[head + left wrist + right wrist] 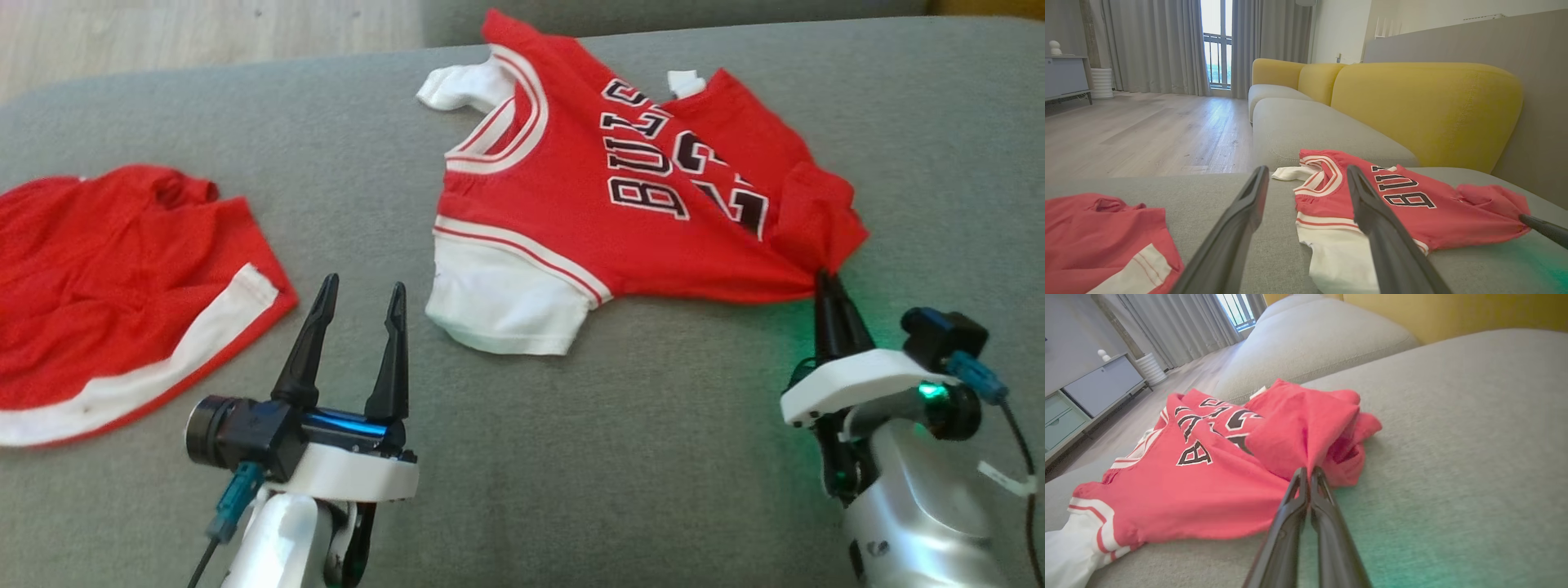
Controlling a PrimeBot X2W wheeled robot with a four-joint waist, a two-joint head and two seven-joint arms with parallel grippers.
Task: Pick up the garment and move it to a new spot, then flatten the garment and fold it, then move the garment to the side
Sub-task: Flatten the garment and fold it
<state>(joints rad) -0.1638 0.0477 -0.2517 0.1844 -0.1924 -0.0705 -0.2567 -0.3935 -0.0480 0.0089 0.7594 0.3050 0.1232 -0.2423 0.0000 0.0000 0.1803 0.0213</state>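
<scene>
- Site: grey sofa seat (571,457), no table in use. The task item is the red jersey (571,212). It lies print-up but rumpled at 12–1 o'clock in the head view, with its lettering sideways to you.
- R side: right tool (826,282) at 4 o'clock, jaws fully together, pinching the bunched hem corner of the jersey. The right wrist view shows cloth gathered to a peak at the tips.
- L side: left tool (362,287) at 7 o'clock, jaws wide apart, holding nothing. It sits just short of the white sleeve (498,306).
- Other item: red shorts (106,278) at 9 o'clock, well apart from the jersey.
- Risk 1: the grip is a thin pinch on a fold edge, and I can't tell how many layers are caught. If only one is, your lift may pull the cloth free and drop it.
- Risk 2: a single-corner lift lets the rest hang and drag. It will prob. land more bunched, making the flatten step harder.
- Risk 3: the jersey's collar end at 12 o'clock reaches the far edge of this seat. If you drag that way, cloth could slip into the cushion gap.
- Risk 4: a new spot toward 9 o'clock could overlap w/ the shorts. They're the same colour, so it's easy to snag the wrong piece.
- Risk 5: sweeping the jersey toward 7 o'clock could catch the sleeve on the left tool's spread fingers.
</scene>
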